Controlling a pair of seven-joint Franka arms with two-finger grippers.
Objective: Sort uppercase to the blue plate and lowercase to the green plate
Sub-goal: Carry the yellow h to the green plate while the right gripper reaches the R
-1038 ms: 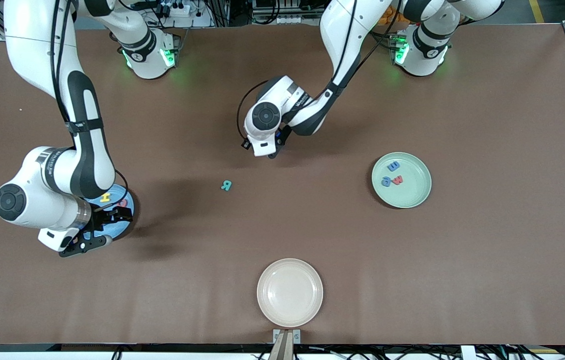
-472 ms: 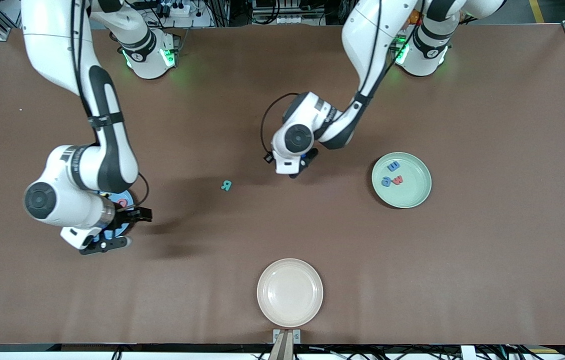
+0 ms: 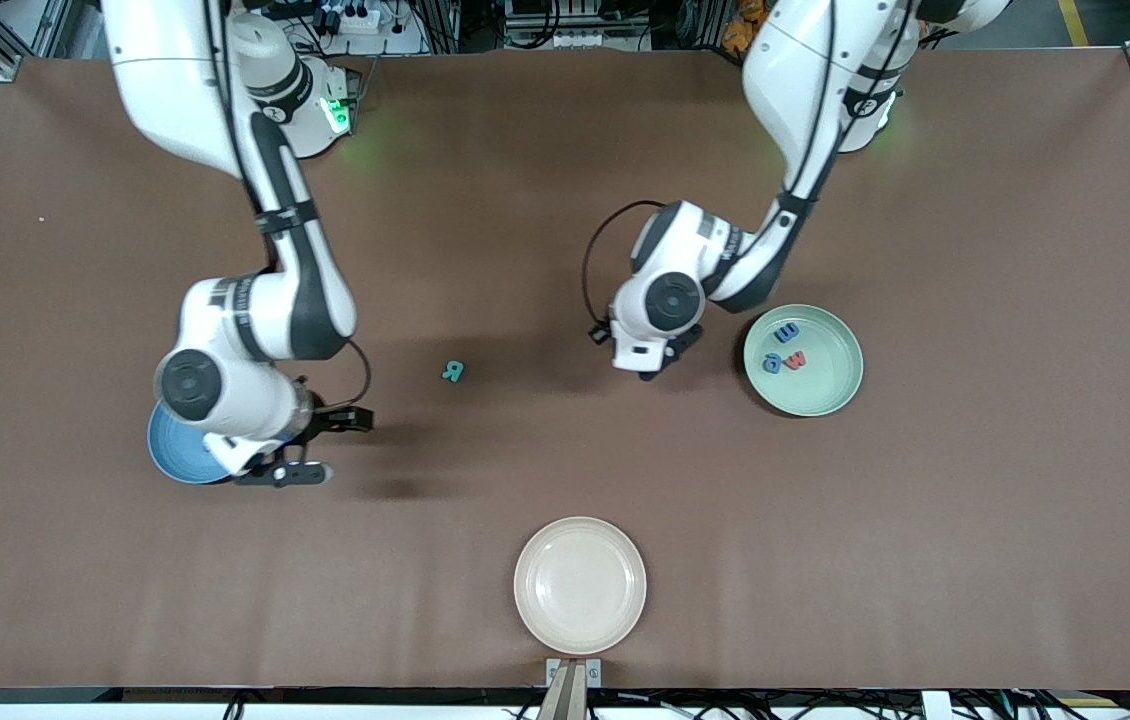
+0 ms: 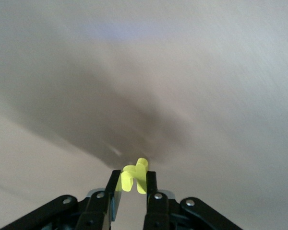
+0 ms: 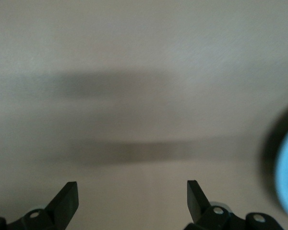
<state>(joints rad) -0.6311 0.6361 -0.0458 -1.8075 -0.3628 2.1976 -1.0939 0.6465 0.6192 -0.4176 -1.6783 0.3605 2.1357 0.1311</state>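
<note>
Your left gripper [image 4: 133, 188] is pinching a small yellow foam letter [image 4: 134, 175], which looks like the lowercase n, though I can't read its shape for sure. It's up in the air over bare table just beside the green plate [image 3: 840, 388], on the side toward the middle of the table. That's the relation that matters here: the plate lies from the hand toward the left arm's end of the table, and only a short sideways carry separates them. The plate already holds a blue m [image 3: 786, 332], a blue a [image 3: 772, 363] and a red w [image 3: 796, 359] bunched in the half nearer the gripper, so I'd aim for the bare part.

Your right gripper [image 3: 310, 447] has its fingers spread wide with nothing between them, hanging over the table just beside the blue plate [image 3: 170, 455]. The teal R [image 3: 453, 371] lies flat on the table between the two arms, a bit closer to the right gripper, and it's well apart from both plates. So I'd say the right arm takes the R. The cream plate [image 3: 580, 585] sits nearest the camera, not involved.
</note>
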